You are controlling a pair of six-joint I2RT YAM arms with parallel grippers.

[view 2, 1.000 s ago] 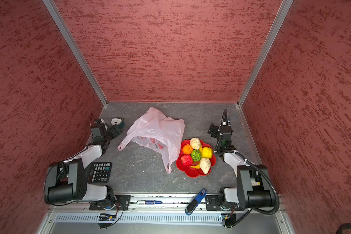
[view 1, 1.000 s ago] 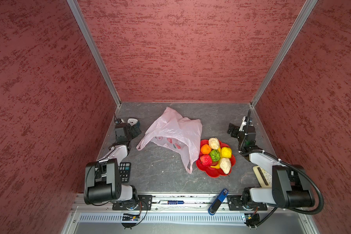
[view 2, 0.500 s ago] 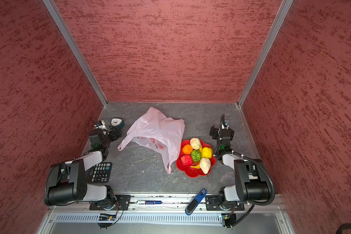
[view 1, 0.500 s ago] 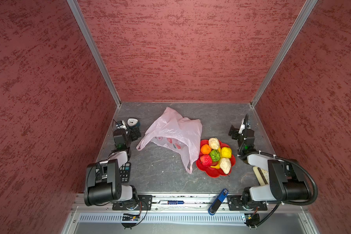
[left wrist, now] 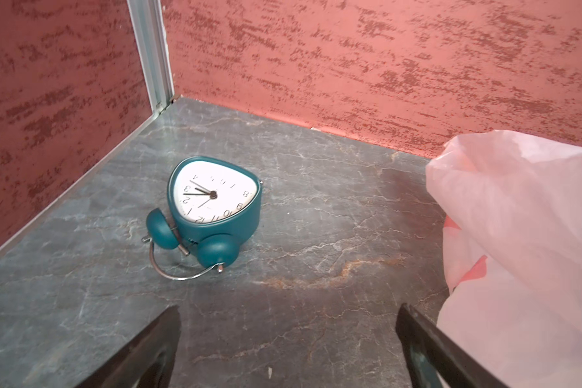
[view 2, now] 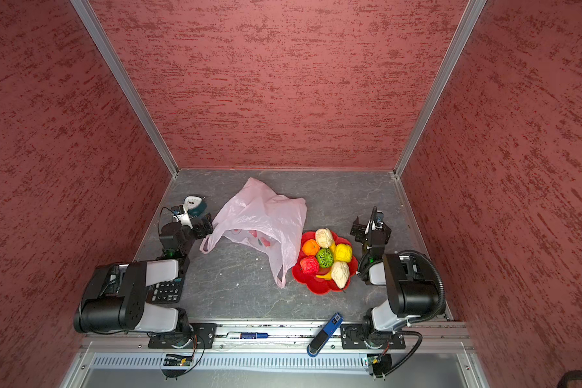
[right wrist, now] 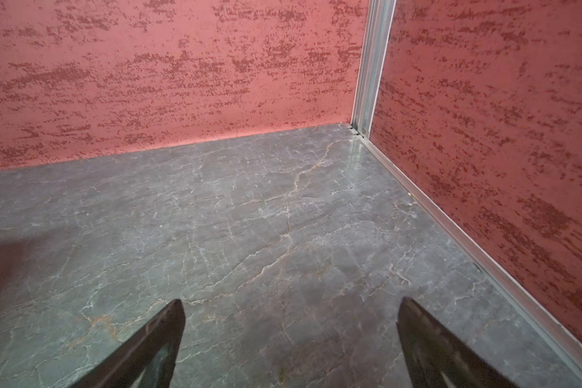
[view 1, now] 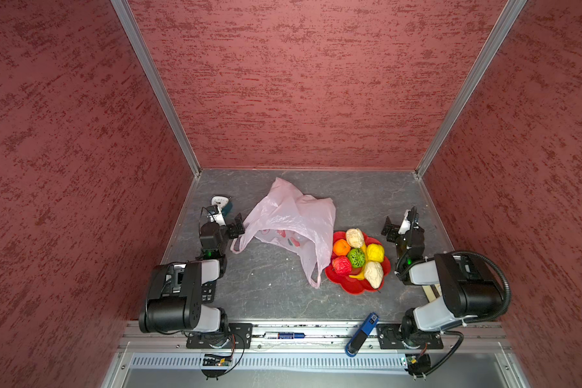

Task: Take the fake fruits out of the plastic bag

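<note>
In both top views the plastic bag (view 1: 293, 215) lies crumpled mid-counter (view 1: 266, 295), its loop handles pointing toward the front edge. Just beside it on the right, the fake fruits (view 2: 325, 257) are heaped on a red plate (view 1: 350, 289), all outside the bag: orange (view 1: 341, 247), strawberry (view 1: 341, 265), green ball (view 1: 356, 258), lemon (view 1: 374, 252), banana (view 1: 357, 276) and two cream lumps (view 1: 354, 238). The left fingers (view 1: 238, 229) stand wide near one bag handle and hold nothing. The right fingers (view 1: 388, 231) are equally spread, near the plate but apart from it. A calculator (view 2: 164, 289) lies partly under the left arm (view 2: 125, 295).

The left wrist view shows the fingers wide over the counter. A teal alarm clock (left wrist: 215, 198) lies on its back ahead, and the bag's pink film is right beside one finger.

The right wrist view shows wide, unladen fingers facing a corner of the red walls (right wrist: 182, 67).
</note>
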